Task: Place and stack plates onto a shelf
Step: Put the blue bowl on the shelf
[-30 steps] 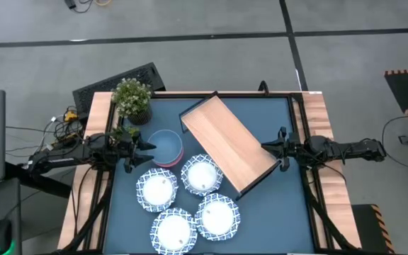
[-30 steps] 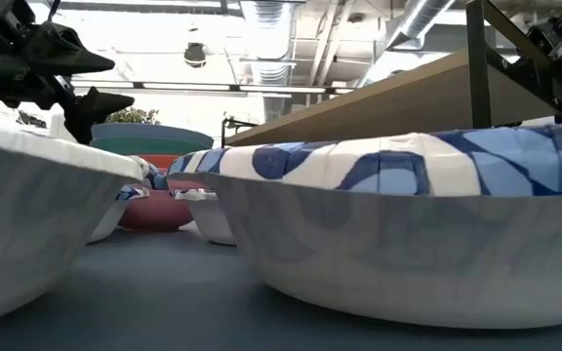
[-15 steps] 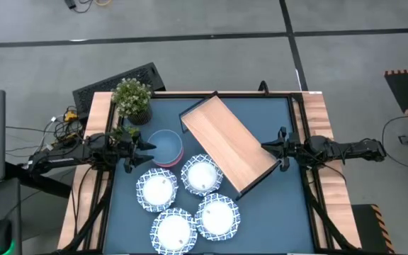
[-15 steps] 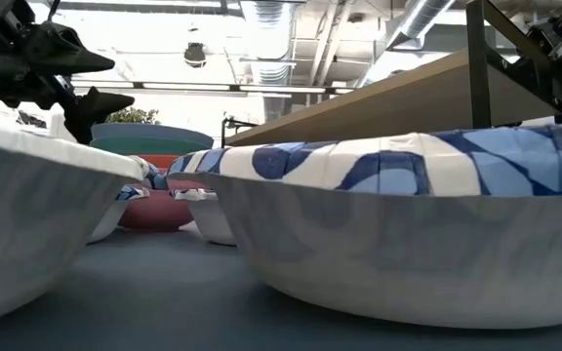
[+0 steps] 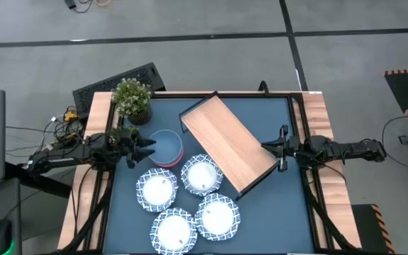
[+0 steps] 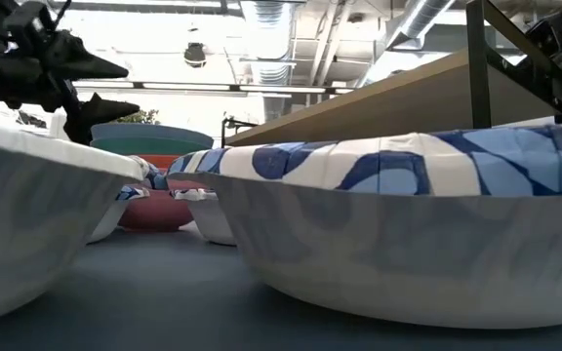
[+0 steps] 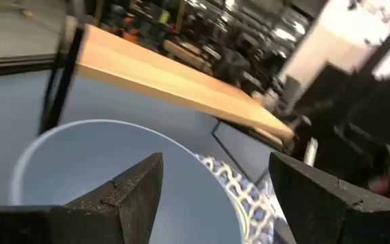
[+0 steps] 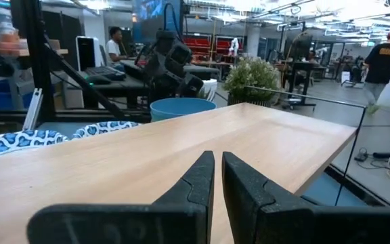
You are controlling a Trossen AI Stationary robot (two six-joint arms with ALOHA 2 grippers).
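- Dark-blue desk point(image 5: 275, 205) carries everything; working from the left of the high view, the left end effector point(image 5: 145, 146) has shifted a little since half a second ago, its fingertips now lying over the left rim of the blue bowl point(image 5: 167, 145), slightly higher in the view than before.
- Its jaws are spread wide with nothing between them; the left wrist view looks down past both fingers point(image 7: 133, 190) into the bowl's hollow.
- That reads as the arm just starting to move, not yet committed to any plate.
- The four plates point(image 5: 156, 190) lie untouched in a cluster in the lower middle of the high view, none lifted, so the task has hardly begun.
- The shelf point(image 5: 229, 142) lies diagonally in the centre, bare on top, its lower end just beside the lower right plate.
- At the right, the right end effector point(image 5: 280, 149) has barely moved, sitting at the shelf's right edge; its fingers point(image 8: 202, 177) are nearly closed, with only a thin gap, and hold nothing.
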